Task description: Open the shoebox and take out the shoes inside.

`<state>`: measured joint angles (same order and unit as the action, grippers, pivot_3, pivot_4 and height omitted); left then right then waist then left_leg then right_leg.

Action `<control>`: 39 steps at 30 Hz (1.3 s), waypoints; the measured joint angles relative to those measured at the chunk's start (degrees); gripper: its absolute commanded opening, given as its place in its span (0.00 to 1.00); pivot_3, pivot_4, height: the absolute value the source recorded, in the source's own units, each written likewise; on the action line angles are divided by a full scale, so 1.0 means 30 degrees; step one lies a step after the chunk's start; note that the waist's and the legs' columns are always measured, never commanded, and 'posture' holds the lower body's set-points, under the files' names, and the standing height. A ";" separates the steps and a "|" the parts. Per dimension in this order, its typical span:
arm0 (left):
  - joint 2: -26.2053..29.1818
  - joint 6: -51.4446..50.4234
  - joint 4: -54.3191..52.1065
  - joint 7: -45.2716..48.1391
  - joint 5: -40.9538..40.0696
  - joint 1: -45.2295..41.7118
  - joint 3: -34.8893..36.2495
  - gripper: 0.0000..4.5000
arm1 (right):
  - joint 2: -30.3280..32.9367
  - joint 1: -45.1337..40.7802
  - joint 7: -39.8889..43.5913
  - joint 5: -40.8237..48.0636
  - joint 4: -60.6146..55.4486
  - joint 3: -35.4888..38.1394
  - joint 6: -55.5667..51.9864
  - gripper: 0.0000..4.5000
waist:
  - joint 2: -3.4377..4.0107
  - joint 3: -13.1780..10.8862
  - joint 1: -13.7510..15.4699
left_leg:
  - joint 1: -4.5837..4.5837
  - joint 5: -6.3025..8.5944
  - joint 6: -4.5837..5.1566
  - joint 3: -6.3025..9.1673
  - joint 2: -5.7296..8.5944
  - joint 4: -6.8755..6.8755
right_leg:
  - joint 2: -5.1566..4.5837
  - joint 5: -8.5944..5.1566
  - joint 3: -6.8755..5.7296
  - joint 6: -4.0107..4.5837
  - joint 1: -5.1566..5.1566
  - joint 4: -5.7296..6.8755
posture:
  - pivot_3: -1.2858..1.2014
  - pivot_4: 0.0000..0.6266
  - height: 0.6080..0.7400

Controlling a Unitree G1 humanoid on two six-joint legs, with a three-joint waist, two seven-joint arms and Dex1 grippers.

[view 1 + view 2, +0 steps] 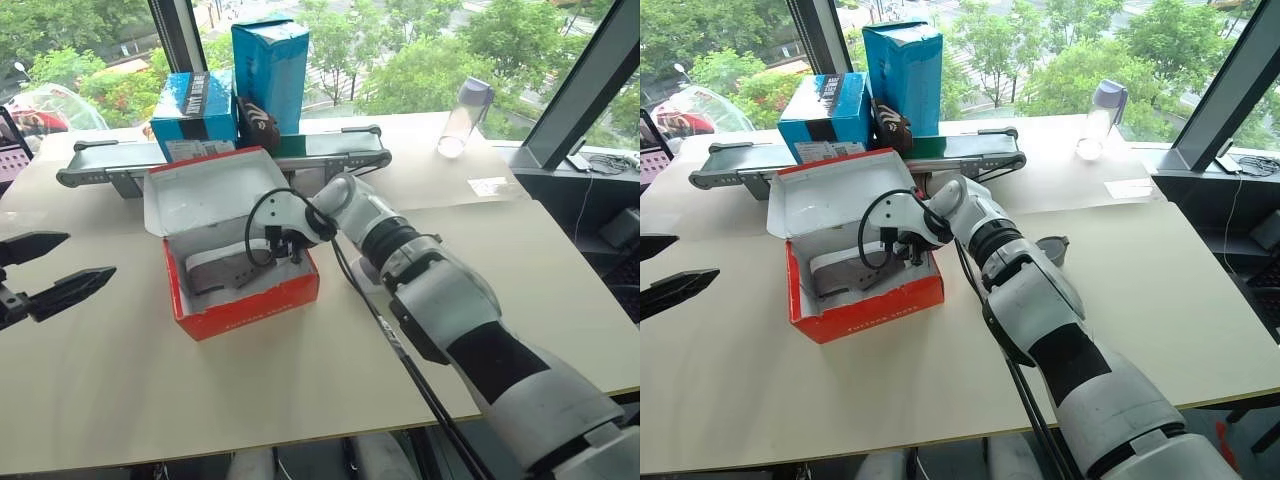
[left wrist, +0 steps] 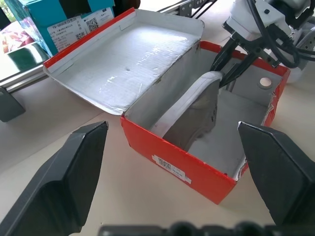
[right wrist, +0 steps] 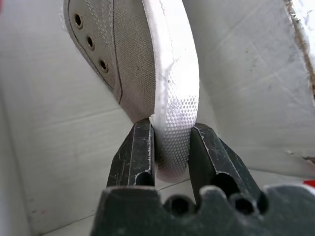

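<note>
Fingers of the right gripper point(image 3: 170, 147) pinch the white rubber sole edge of a grey shoe point(image 1: 222, 268), which lies inside the open red shoebox point(image 1: 250, 305) at centre left of the head view. Canvas upper looks soft and light; the sole rim seems the stiffest hold, though a narrow pinch could slip. Box walls rise close on every side, so a straight lift appears safest. Its hinged lid point(image 1: 200, 190) leans back toward a conveyor point(image 1: 330, 152) bearing blue boxes point(image 1: 270, 65). The left gripper point(image 1: 55, 275) hovers spread wide at far left, over the bare table point(image 1: 300, 390).
</note>
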<state>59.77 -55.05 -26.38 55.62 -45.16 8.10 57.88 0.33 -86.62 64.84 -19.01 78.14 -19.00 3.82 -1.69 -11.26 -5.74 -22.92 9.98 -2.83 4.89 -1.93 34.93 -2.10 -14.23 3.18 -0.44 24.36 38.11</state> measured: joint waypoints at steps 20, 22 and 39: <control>0.0352 0.2098 0.2693 0.0832 -0.0057 -0.4823 -0.7007 1.00 | 1.0064 -0.0953 0.5335 0.5036 -0.3281 0.5573 -0.4626 0.23 | -0.0017 -0.0010 0.0229 | -0.0036 0.0001 0.0000 -0.0015 0.0024 0.0006 | -0.0021 0.0006 0.0011 0.0003 0.0001 -0.0030 | 0.52 0.24 1.00; 0.0353 0.2151 0.3033 0.0889 -0.0041 -0.5066 -0.7510 1.00 | 1.0818 -0.0055 0.5119 0.4436 -0.3215 0.5125 -0.4621 0.23 | -0.0014 -0.0012 0.0104 | -0.0030 0.0001 0.0000 -0.0039 0.0025 0.0002 | -0.0022 0.0006 0.0043 0.0001 0.0014 -0.0019 | 0.52 0.24 1.00; 0.0287 0.2951 0.4595 0.1680 0.0221 -0.7693 -1.1038 1.00 | 2.1623 1.1141 0.8284 1.4183 -1.8934 0.0971 -1.3414 0.23 | 0.0108 -0.0099 0.0348 | -0.0017 0.0008 0.0006 -0.0113 0.0056 0.0061 | -0.0041 -0.0030 0.0126 -0.0118 0.0010 -0.0003 | 0.52 0.24 1.00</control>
<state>60.63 -46.20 -12.60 60.66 -44.50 -14.98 24.77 65.20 -53.20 89.69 23.54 21.34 -16.09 -36.42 -1.37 -11.56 -4.70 -22.97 10.01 -2.81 4.55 -1.76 35.12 -2.23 -14.32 3.56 -0.80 24.40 38.10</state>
